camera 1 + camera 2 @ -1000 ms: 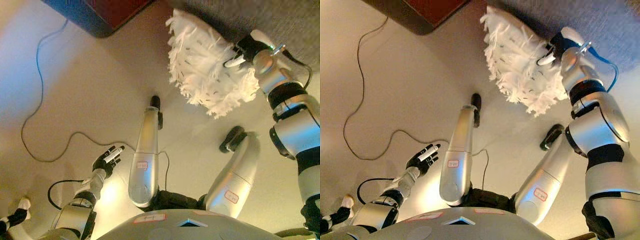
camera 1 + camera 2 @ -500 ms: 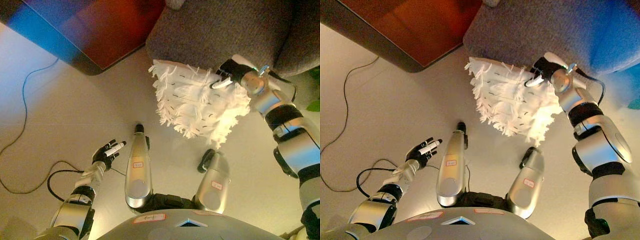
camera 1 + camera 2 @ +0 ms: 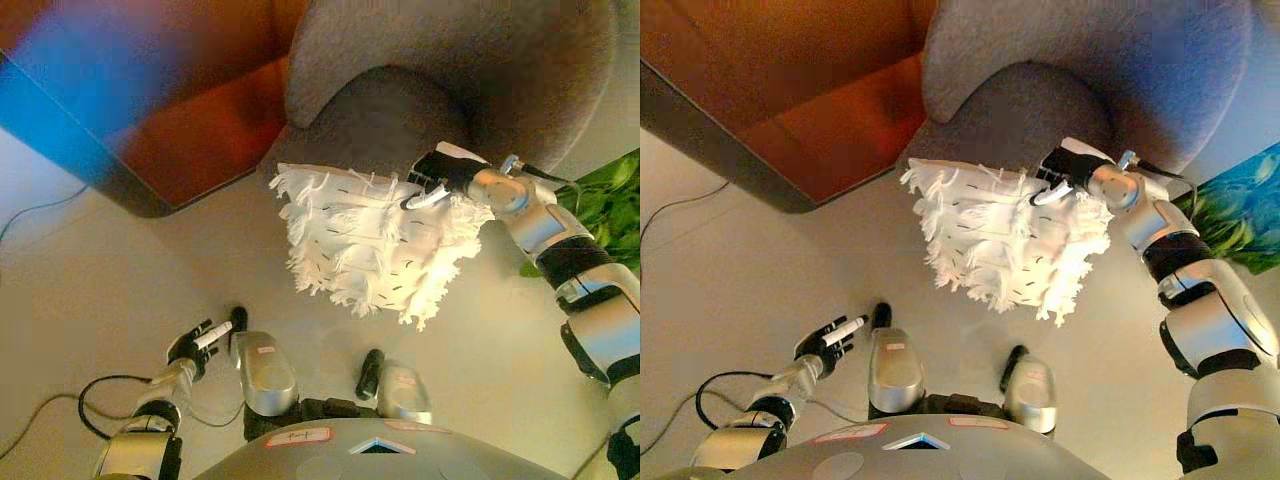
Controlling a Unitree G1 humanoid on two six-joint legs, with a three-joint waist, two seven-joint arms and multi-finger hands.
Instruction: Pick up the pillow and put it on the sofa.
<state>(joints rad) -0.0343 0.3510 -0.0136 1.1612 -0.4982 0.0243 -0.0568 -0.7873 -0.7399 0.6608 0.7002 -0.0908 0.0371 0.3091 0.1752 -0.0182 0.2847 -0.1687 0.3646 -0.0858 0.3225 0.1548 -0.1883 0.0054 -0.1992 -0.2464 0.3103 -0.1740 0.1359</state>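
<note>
I'm looking down on a pale, smooth floor that fills the lower half of my view. At 12 o'clock stands a grey sofa with a rounded back and a darker seat cushion below it. At 10 o'clock lies a reddish-brown slab with a dark edge, a low table as far as I can judge. A thin cable trails over the floor at 9 o'clock, and green leaves of a plant show at 3 o'clock, beside the sofa.

The pillow is white and shaggy, covered in long fringe-like tufts with small dark flecks scattered through them; its strands hang ragged at the lower edge. It hangs in the air near the middle of my view, clear of the floor, with its upper edge overlapping the front of the sofa seat.

My right robot hand grips the pillow at its upper right corner, at about 2 o'clock, fingers curled into the tufts. My left robot hand hangs low at 7 o'clock over the floor, fingers straight and loosely spread, holding nothing.
</note>
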